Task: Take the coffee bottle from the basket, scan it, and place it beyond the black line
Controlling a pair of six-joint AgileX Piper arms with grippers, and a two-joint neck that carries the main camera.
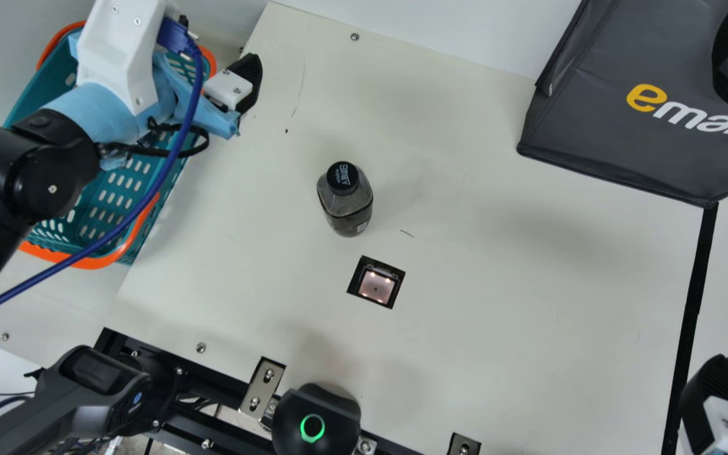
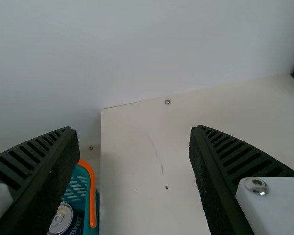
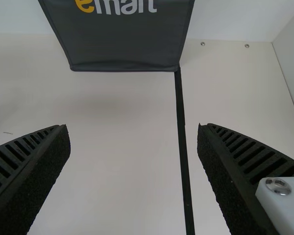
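The dark coffee bottle (image 1: 346,201) with a black cap stands upright on the table in the main view, apart from both grippers. Behind it at the upper left, my left gripper (image 1: 245,82) hangs by the teal basket (image 1: 108,205); the left wrist view has the left gripper (image 2: 132,142) open and holding nothing. At the lower right is my right gripper (image 1: 718,398), beside the black line (image 1: 692,303). In the right wrist view the right gripper (image 3: 134,137) is open, the black line (image 3: 182,132) showing between its fingers. The scanner window (image 1: 376,282) lies just in front of the bottle.
A dark grey bag (image 1: 591,107) stands at the back right, its corner at the black line's far end. A can (image 2: 62,218) lies in the basket. A black device with a green ring (image 1: 313,426) sits at the table's front edge.
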